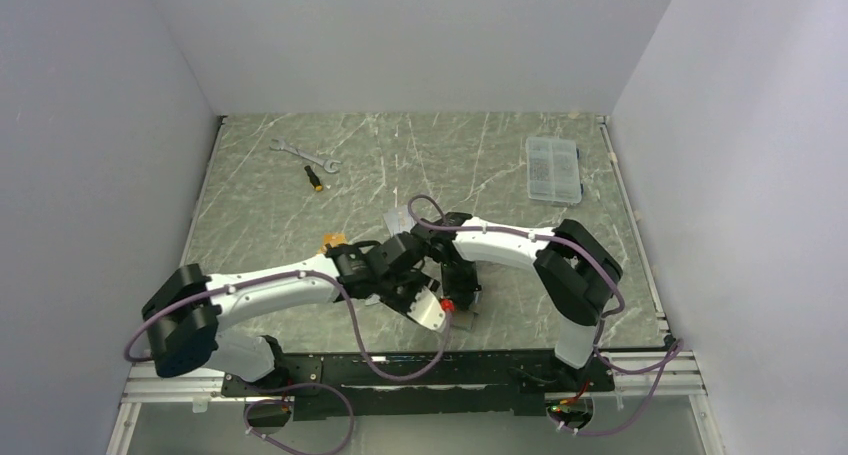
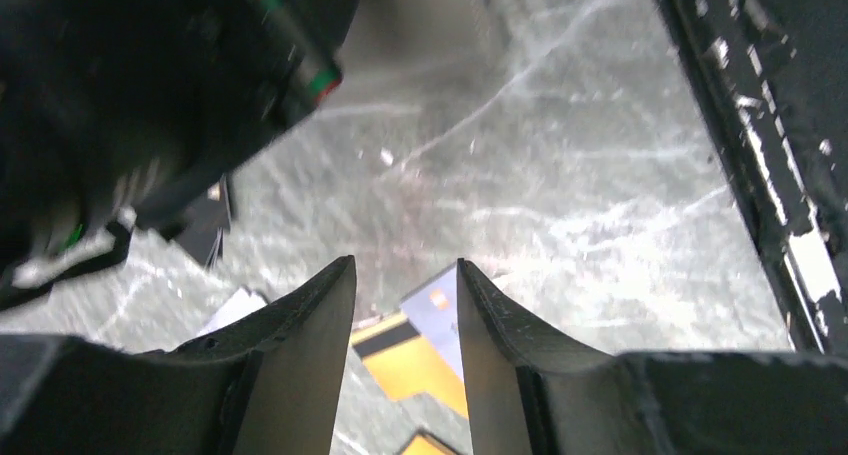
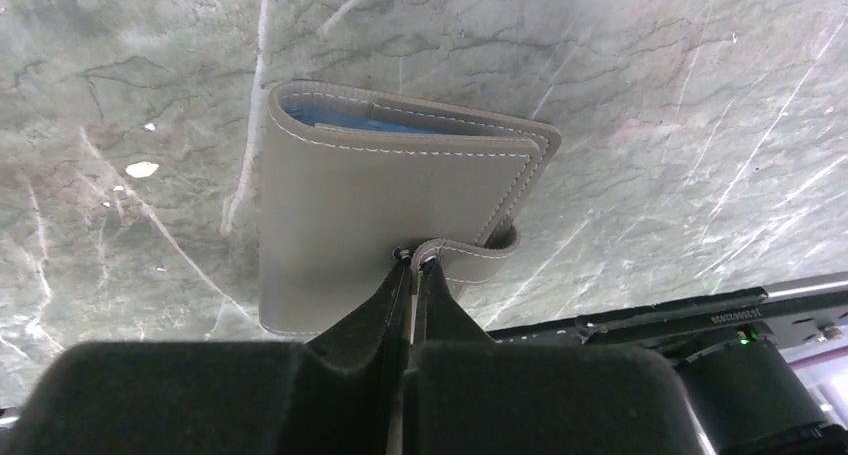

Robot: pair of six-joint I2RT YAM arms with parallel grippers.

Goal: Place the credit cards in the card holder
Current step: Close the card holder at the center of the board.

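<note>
In the left wrist view my left gripper (image 2: pixel 405 270) is open, and its fingers frame cards lying on the table. These are a gold-orange credit card (image 2: pixel 410 360) with a black stripe, a silver-grey card (image 2: pixel 438 310) overlapping it, and another orange corner (image 2: pixel 430 445) at the bottom edge. In the right wrist view my right gripper (image 3: pixel 413 260) is shut on the snap tab of the grey-taupe card holder (image 3: pixel 380 215). The holder is folded, with blue sleeves showing at its far edge. From above, both grippers, left (image 1: pixel 432 313) and right (image 1: pixel 462 293), meet near the table's front middle and hide the holder.
A clear compartment box (image 1: pixel 552 168) lies at the back right. A wrench (image 1: pixel 300 153) and a small screwdriver (image 1: pixel 315 178) lie at the back left. An orange piece (image 1: pixel 328 243) shows beside the left arm. The black front rail (image 2: pixel 780 175) runs along the front edge.
</note>
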